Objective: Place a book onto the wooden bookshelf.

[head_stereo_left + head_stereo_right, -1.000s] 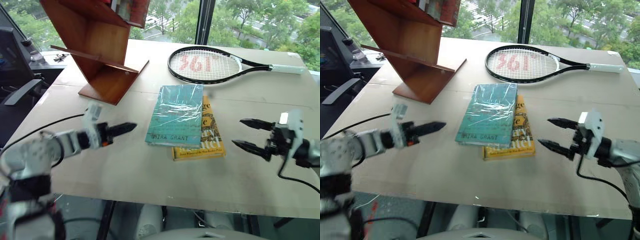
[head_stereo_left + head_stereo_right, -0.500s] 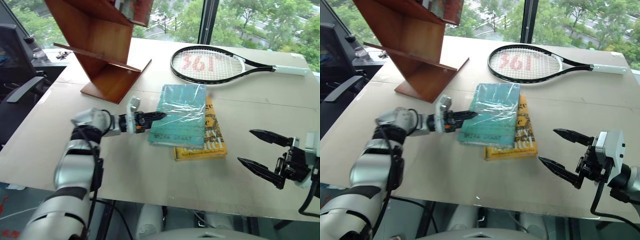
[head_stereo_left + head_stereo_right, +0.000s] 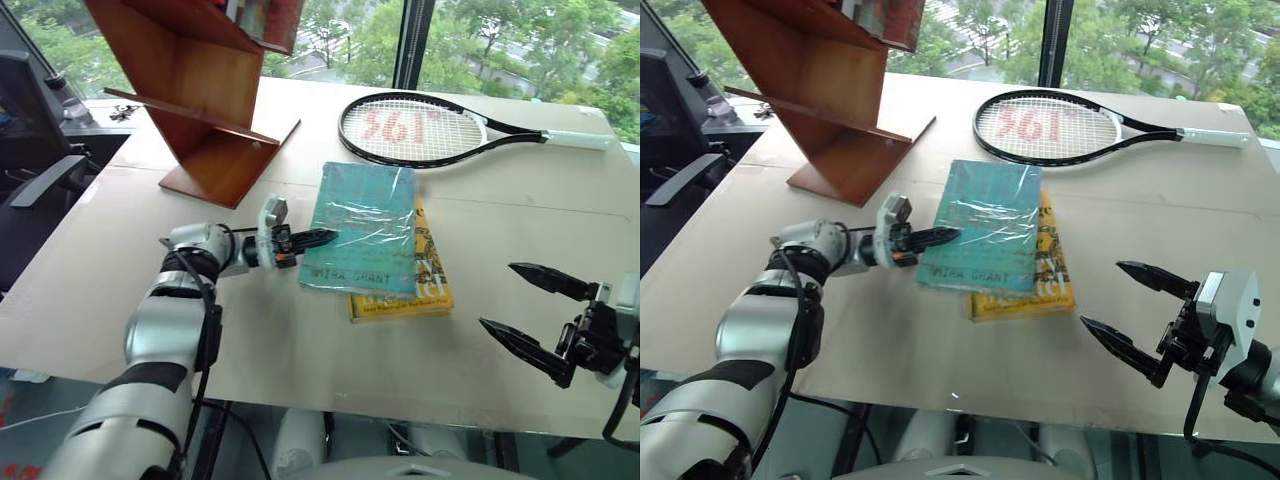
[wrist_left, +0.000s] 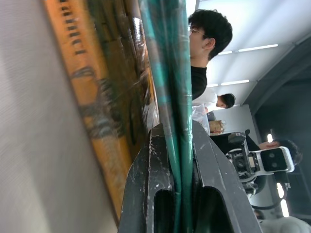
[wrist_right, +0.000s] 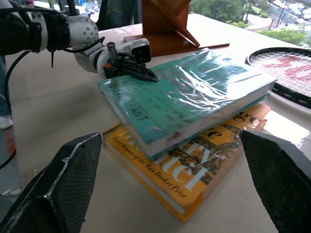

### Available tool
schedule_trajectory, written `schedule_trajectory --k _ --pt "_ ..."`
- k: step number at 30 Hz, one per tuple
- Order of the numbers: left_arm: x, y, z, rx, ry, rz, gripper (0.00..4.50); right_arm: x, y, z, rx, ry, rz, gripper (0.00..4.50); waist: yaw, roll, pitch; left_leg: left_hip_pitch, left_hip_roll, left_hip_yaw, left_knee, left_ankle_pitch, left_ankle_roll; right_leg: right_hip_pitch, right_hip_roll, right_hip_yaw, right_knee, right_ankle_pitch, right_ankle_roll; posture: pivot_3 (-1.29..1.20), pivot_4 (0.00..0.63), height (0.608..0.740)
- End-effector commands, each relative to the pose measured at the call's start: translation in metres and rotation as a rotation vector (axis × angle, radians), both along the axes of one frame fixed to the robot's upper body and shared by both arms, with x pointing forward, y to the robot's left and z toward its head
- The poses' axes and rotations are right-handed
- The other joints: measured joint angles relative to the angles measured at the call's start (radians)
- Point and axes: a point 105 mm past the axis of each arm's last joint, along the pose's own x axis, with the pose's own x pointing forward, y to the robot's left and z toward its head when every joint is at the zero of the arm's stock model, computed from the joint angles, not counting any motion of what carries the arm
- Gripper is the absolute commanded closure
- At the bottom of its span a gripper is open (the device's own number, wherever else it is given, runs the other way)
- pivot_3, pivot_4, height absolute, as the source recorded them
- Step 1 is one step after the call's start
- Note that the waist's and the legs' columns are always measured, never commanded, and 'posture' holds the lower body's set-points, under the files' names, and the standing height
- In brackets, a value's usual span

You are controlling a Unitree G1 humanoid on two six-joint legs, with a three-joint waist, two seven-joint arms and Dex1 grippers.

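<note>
The left gripper (image 3: 322, 238), apart from the book (image 3: 365, 228) a second ago, is now clamped on its nine-o'clock edge. The book is kept atop the yellow book (image 3: 425, 285). The right gripper (image 3: 535, 318) is held spread, drawn back toward five o'clock.

Left arm bent at the elbow, forearm reaching rightward, wrist level; left gripper (image 3: 322, 238) with its two black fingers clamped together on the edge of the thin teal-green plastic-wrapped book (image 3: 367, 223); right arm low at the right; right gripper (image 3: 537, 317) pointing left, black fingers spread wide, holding nothing.
</note>
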Motion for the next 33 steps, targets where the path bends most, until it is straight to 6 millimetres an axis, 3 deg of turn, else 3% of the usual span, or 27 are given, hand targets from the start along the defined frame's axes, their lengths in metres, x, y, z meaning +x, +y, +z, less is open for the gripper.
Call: schedule_trajectory --k 1,3,7,9,13,16,18,21,25,28,33 --pt "-0.007 0.019 0.047 -0.074 -0.134 0.012 4.44 0.004 0.003 0.007 0.025 -0.049 0.008 0.00 -0.012 -0.001 0.001 -0.001 0.001 0.000 0.000 0.000 0.000 -0.001 0.000 0.000 0.000 0.000 0.000 0.00 0.150 0.739" --pt "-0.020 0.022 0.074 -0.024 -0.305 0.021 4.44 0.009 0.001 0.009 0.047 -0.061 0.012 0.00 -0.013 -0.001 0.001 -0.001 0.005 0.000 0.000 0.000 0.000 -0.001 0.000 0.000 0.000 0.000 0.000 0.00 0.150 0.739" --pt "-0.047 0.010 0.126 0.231 -0.872 0.116 4.44 0.023 -0.004 0.021 0.090 -0.101 0.032 0.00 0.002 -0.001 0.001 -0.001 0.004 0.000 0.000 0.000 -0.001 0.001 -0.005 0.000 -0.001 0.000 0.000 0.00 0.150 0.739" --pt "-0.059 0.002 0.152 0.272 -1.139 0.154 4.44 0.030 -0.006 0.024 0.101 -0.114 0.041 0.00 0.013 -0.001 0.001 0.000 0.004 0.000 0.001 0.000 -0.001 0.001 -0.005 -0.001 0.000 0.000 0.000 0.00 0.150 0.739" --pt "-0.058 -0.006 0.183 0.607 -1.713 0.183 4.44 0.045 -0.001 0.025 0.107 -0.131 0.061 0.00 0.019 0.000 0.000 0.003 -0.001 0.000 0.001 0.000 0.000 0.005 -0.004 -0.001 0.000 0.000 0.000 0.00 0.150 0.739" --pt "-0.055 0.006 0.206 0.863 -2.122 0.098 4.44 0.051 0.005 0.032 0.131 -0.154 0.097 0.00 0.018 0.001 0.001 0.003 -0.002 0.000 0.001 0.000 0.000 0.004 -0.002 0.000 0.000 0.000 -0.001 0.00 0.150 0.739" --pt "-0.047 0.033 0.220 1.065 -2.279 0.027 4.44 0.054 0.008 0.034 0.136 -0.167 0.115 0.00 0.017 0.001 0.001 0.002 -0.002 0.001 0.001 0.000 0.000 0.003 -0.002 0.000 0.000 0.000 -0.001 0.00 0.150 0.739" --pt "-0.032 0.084 0.228 1.393 -2.306 -0.101 4.44 0.058 0.012 0.038 0.151 -0.182 0.133 0.00 0.013 0.002 0.001 0.001 -0.001 0.003 0.001 0.000 0.000 0.001 -0.001 0.001 -0.001 0.000 0.000 0.00 0.150 0.739" --pt "-0.014 0.125 0.230 1.617 -2.216 -0.145 4.44 0.057 0.017 0.040 0.155 -0.191 0.144 0.00 0.022 0.001 0.002 0.000 -0.001 0.010 -0.001 0.000 0.000 -0.001 0.000 0.002 -0.003 0.000 0.001 0.00 0.150 0.739" --pt "-0.002 0.147 0.227 1.788 -2.092 -0.177 4.44 0.055 0.018 0.043 0.161 -0.201 0.143 0.00 0.027 -0.002 0.003 -0.003 -0.001 0.009 0.002 0.000 0.001 0.000 -0.001 -0.001 -0.003 0.000 0.001 0.00 0.150 0.739" --pt "0.024 0.166 0.218 2.052 -1.936 -0.195 4.44 0.050 0.021 0.046 0.168 -0.215 0.139 0.00 0.018 -0.007 0.005 -0.002 -0.001 0.011 0.004 -0.001 0.002 0.000 -0.001 0.000 -0.002 0.000 0.002 0.00 0.150 0.739"
